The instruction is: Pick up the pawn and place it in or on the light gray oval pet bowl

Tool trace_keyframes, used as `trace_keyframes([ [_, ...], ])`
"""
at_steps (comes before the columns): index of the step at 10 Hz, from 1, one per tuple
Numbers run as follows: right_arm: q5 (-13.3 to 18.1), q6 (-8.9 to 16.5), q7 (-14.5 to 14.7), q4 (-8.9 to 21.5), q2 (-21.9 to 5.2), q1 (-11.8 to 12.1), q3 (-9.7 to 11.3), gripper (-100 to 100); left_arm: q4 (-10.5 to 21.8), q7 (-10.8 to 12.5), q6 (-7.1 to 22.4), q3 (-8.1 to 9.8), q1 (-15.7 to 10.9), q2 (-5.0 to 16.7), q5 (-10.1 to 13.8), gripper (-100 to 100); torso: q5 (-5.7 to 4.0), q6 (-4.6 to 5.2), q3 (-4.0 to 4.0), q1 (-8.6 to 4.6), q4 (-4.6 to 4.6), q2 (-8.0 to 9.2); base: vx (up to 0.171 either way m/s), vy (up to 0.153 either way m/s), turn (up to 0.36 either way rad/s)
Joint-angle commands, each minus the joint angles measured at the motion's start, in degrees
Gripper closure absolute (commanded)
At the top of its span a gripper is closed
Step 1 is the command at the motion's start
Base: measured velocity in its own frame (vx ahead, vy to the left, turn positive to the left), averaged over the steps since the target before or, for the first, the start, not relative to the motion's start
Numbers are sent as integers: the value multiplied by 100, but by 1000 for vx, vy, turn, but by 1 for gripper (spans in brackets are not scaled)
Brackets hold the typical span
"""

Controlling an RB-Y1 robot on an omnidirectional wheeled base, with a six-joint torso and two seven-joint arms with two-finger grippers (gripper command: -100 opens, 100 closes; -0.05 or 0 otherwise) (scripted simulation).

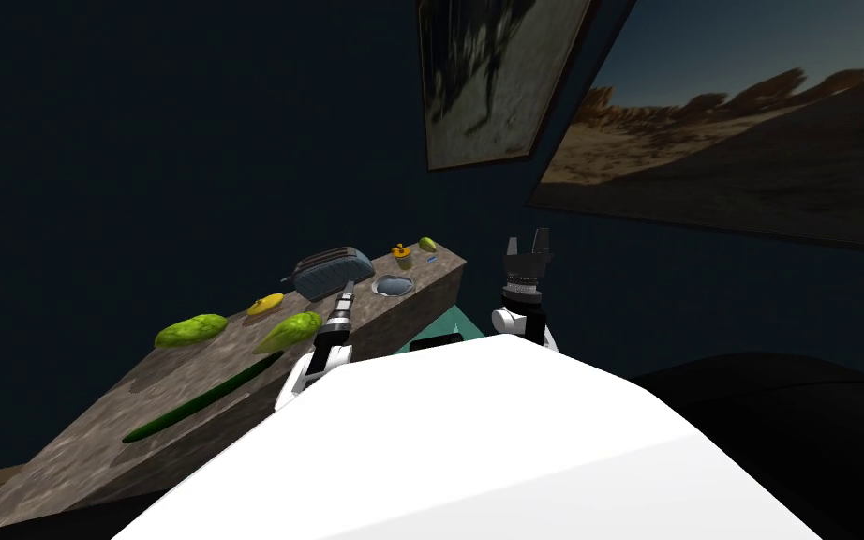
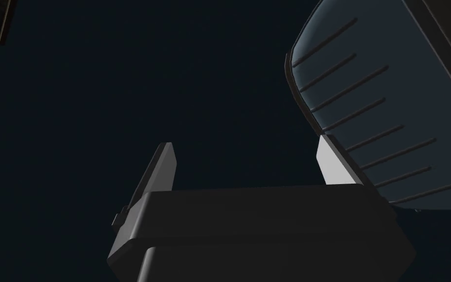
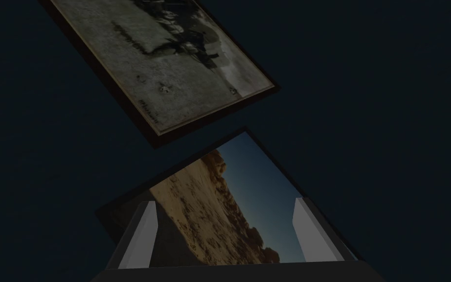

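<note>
Pawn (image 1: 402, 255), yellow-orange, stands on the stone counter (image 1: 74, 450) near its far end, just beyond the oval bowl (image 1: 377, 285). Left gripper (image 2: 246, 147) hovers beside a blue-grey ribbed appliance (image 2: 381, 112), fingers spread wide, holding nothing. Right gripper (image 3: 227, 205) is raised off the counter's end, equally wide open and empty.

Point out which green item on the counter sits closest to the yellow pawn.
The small green piece at the counter's far corner, right beside the pawn. The two lumpy green ones and the long dark one lie at the near end.
</note>
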Motion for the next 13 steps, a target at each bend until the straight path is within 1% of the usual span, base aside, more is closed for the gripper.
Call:
trace_keyframes([
  [1,0,0,0,0,0,0,0,0,218,-71,228,118,60,150,-68,-100,0,0,0,0,0,0,19,-42,-114],
  [6,0,0,0,0,0,0,0,0,977,-258,955,482,20,603,-242,-100,0,-2,-3,1,-1,-5,30,-34,-124],
  [7,0,0,0,0,0,0,0,0,977,-258,955,482,20,603,-242,-100,0,-1,-4,3,-1,-6,24,-18,-29],
  [11,0,0,0,0,0,0,0,0,1545,-379,1442,741,-2,889,-346,-100,0,-1,-3,3,-1,-4,26,-22,-97],
  [12,0,0,0,0,0,1,-1,0,1545,-379,1442,741,-2,889,-346,-100,0,-2,-2,4,-1,-3,15,-10,-24],
  [13,0,0,0,0,0,1,-1,0,1673,-404,1545,799,-6,948,-366,-100,1,-3,-1,7,0,-1,12,-11,-49],
])
